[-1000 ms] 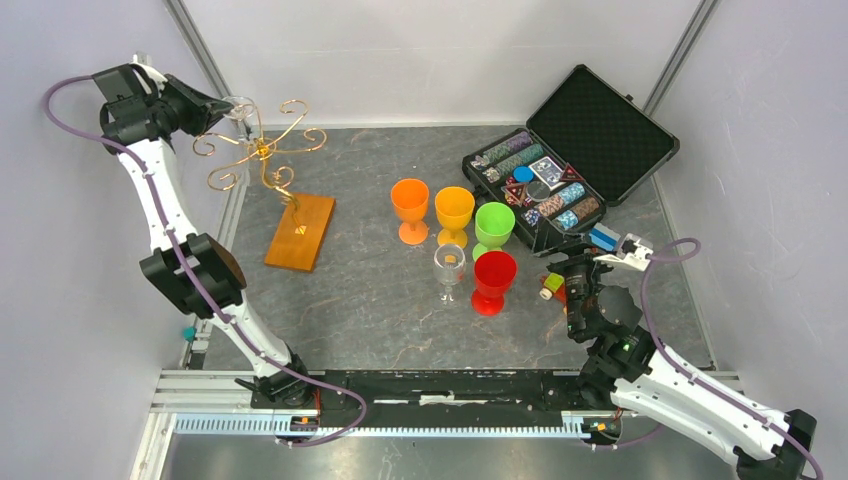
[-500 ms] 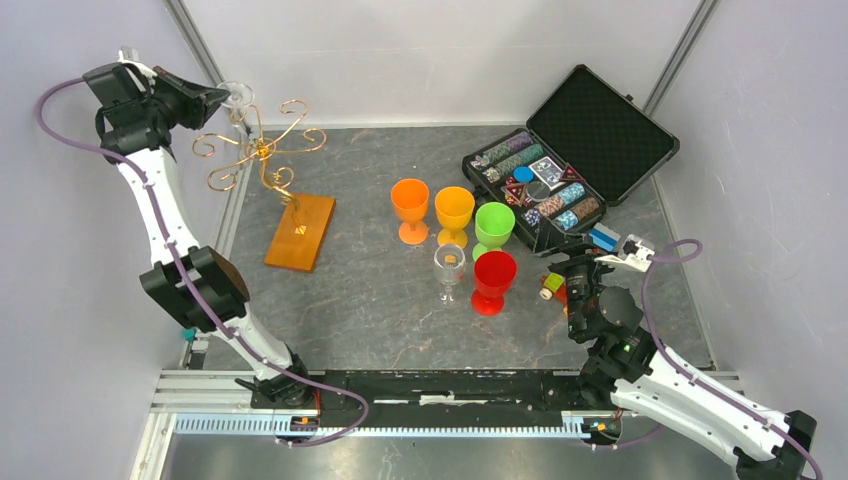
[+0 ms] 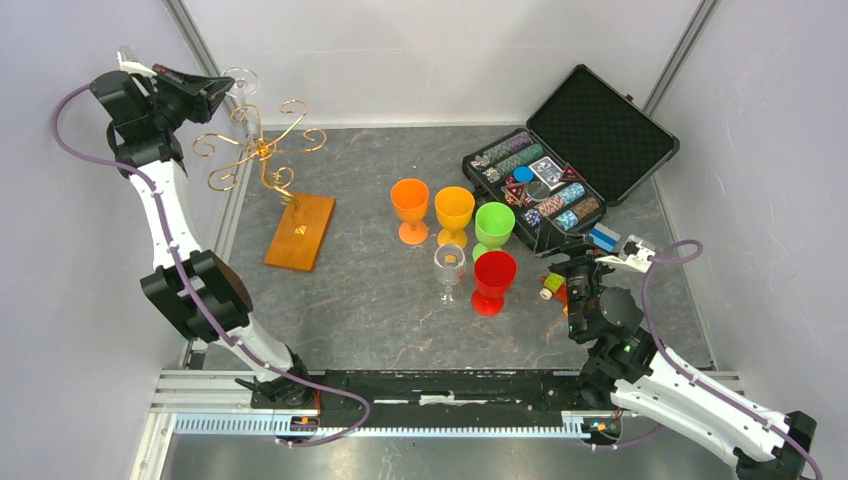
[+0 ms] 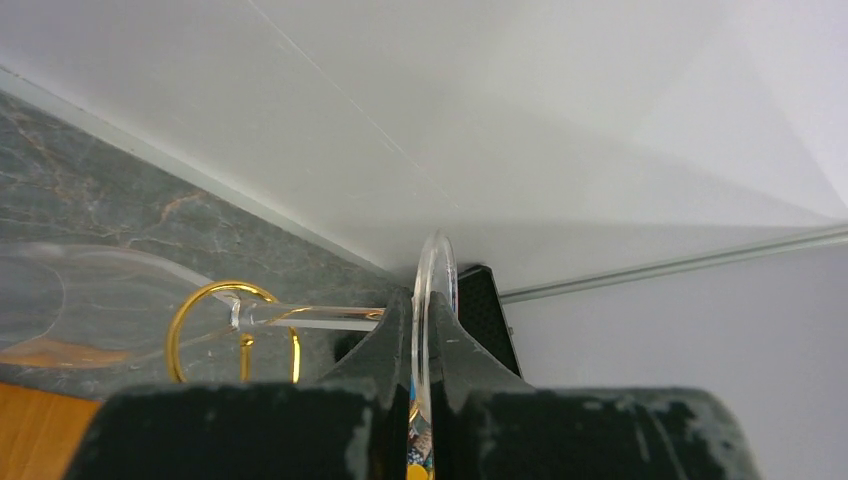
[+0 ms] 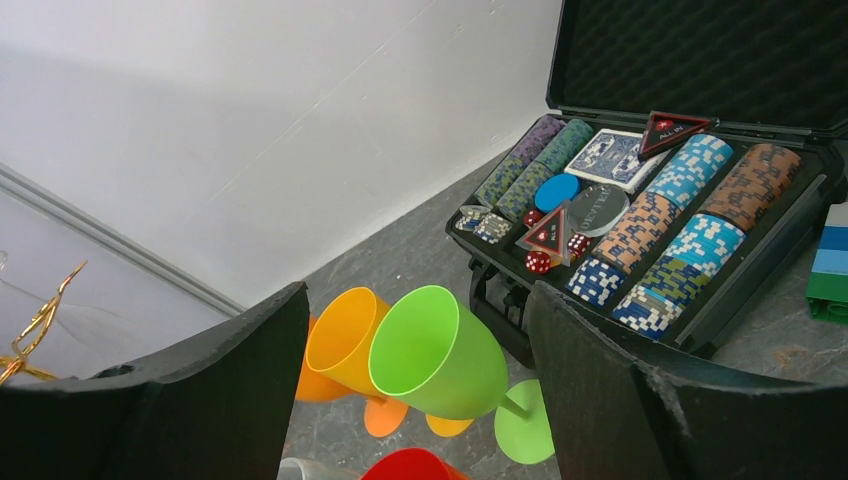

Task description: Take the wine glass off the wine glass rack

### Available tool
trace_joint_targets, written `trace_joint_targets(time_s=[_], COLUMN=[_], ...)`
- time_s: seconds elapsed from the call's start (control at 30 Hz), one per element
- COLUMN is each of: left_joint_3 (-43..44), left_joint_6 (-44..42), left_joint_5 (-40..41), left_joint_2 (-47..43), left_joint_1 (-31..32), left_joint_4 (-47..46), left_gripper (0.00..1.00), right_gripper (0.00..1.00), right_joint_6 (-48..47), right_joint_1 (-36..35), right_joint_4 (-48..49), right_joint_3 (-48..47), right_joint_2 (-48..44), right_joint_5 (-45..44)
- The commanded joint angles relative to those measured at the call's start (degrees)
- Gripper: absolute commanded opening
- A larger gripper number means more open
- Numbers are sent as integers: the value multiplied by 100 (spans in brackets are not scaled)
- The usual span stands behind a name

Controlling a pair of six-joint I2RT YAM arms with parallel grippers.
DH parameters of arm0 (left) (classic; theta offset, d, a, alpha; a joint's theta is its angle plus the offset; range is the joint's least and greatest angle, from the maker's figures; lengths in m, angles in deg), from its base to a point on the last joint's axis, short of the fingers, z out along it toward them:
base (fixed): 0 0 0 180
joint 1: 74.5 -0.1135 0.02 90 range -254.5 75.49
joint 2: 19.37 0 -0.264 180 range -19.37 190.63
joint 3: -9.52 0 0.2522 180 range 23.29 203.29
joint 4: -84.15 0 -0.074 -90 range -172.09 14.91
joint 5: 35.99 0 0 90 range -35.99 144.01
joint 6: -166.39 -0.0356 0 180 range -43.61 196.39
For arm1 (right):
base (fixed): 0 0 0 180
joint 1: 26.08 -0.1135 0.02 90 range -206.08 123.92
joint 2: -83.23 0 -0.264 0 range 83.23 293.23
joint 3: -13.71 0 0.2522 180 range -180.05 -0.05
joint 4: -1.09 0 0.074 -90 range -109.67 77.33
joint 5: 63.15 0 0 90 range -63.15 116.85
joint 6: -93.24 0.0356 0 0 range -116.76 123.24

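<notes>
The wine glass rack (image 3: 262,150) is a gold wire stand with scroll arms on an orange-brown wooden base (image 3: 300,231) at the back left. My left gripper (image 3: 222,88) is raised above the rack's back-left arm and is shut on the flat foot (image 4: 436,290) of a clear wine glass (image 3: 240,78). In the left wrist view its stem (image 4: 310,317) runs left across a gold loop (image 4: 222,325) to the blurred bowl (image 4: 80,310). I cannot tell whether stem and loop touch. My right gripper (image 3: 578,282) is open and empty, raised at the right.
Orange (image 3: 410,208), yellow (image 3: 454,213), green (image 3: 493,228) and red (image 3: 494,281) plastic goblets and a second clear glass (image 3: 449,266) stand mid-table. An open black case of poker chips (image 3: 560,170) sits back right. Small blocks (image 3: 552,286) lie beside my right gripper.
My left gripper has risen and shifted toward the back wall with the glass foot in it. The right arm has not moved.
</notes>
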Motion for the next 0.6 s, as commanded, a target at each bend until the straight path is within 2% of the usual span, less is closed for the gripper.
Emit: trace_joint_targets(time_s=[0.0,0.07,0.27,0.57], left_joint_3=[63,93,227,278], left_joint_6=[361,271,-322,-987], left_joint_5=[-565,-719,-683,115], left_joint_2=[-42,-120,-211,-532], left_joint_1=[134,179,184,180], left_joint_4=[-782,-767,233,1351], left_gripper=[2,2,2,2], right_gripper=[84,84,84,84], right_joint_6=[-103,-109,-126,-160], right_joint_1=[15,15,15,8], right_joint_4=[175,175,176,158], right_joint_3=[50,52,27,36], right_joint_2=[-48,-42,-28,-91], right_joint_5=[-157,-158,-158,-193])
